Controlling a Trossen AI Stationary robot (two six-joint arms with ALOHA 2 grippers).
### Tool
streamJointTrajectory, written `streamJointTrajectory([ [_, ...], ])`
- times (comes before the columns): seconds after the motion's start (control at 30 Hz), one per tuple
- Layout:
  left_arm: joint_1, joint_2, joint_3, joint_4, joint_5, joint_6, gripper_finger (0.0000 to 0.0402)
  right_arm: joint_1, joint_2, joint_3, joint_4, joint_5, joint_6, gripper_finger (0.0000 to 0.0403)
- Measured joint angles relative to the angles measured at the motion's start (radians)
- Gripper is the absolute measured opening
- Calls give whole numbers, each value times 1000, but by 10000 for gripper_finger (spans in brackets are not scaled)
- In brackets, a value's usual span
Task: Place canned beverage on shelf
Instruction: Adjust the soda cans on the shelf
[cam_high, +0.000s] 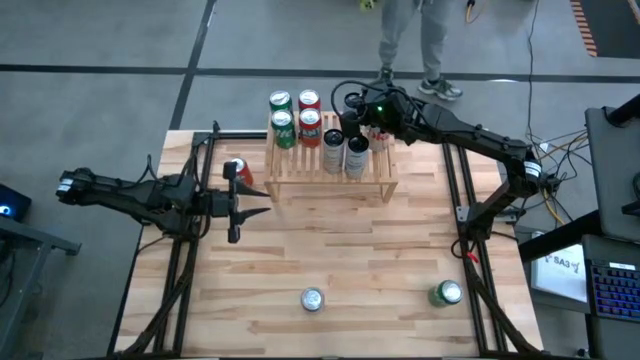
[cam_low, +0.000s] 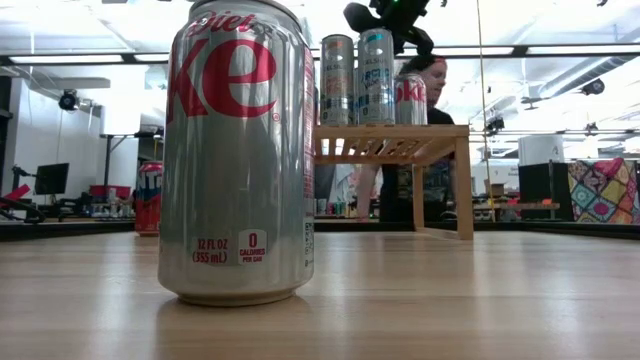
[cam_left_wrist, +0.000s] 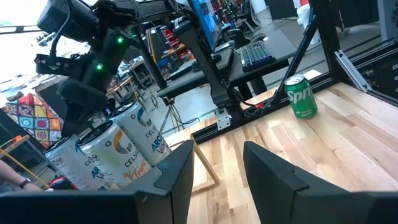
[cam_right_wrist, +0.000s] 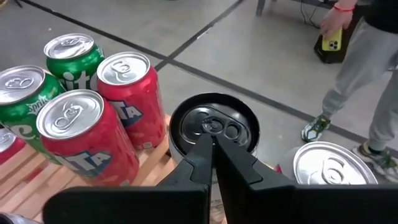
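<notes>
The shelf (cam_high: 330, 185), a low light-wood slatted rack, stands at the table's far middle. On it stand green and red cans (cam_right_wrist: 74, 124), a black can (cam_right_wrist: 186, 124) and silver cans (cam_high: 356, 155). My right gripper (cam_right_wrist: 214, 140) is shut, and its tips hover over the black can's top. My left gripper (cam_high: 262, 200) is at the table's left, level and open, with nothing between its fingers (cam_left_wrist: 180, 168). A red can (cam_high: 238, 172) stands on the table beside it. My right gripper's shut fingertips stand over the tab in the middle of the black can's top (cam_right_wrist: 227, 130). They come slanting down from the table's right. Whether they touch the top I cannot tell. The can stands upright on the shelf.
A silver Diet Coke can (cam_high: 313, 298) stands near the front edge at the middle. A green Sprite can (cam_high: 447, 293) stands at the front right. A person (cam_high: 410, 40) stands on the floor beyond the far edge. Bare wood lies between the shelf and the front cans.
</notes>
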Motion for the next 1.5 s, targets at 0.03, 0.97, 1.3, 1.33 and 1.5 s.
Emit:
streamJointTrajectory([
  [0.03, 0, 0, 0, 0, 0, 0, 125, 0, 0, 0, 0, 0, 6, 9],
  [0.97, 0, 0, -1, 0, 0, 1, 125, 14, 0, 0, 16, 1, 29, 9],
  [1.3, 0, 0, -2, 0, 0, 1, 125, 37, 0, 0, -3, 2, 48, 9],
  [1.33, 0, 0, -2, 0, 0, 1, 125, 37, 0, 0, -3, 2, 48, 9],
  [1.5, 0, 0, -2, 0, 0, 1, 125, 37, 0, 0, 4, 2, 47, 9],
])
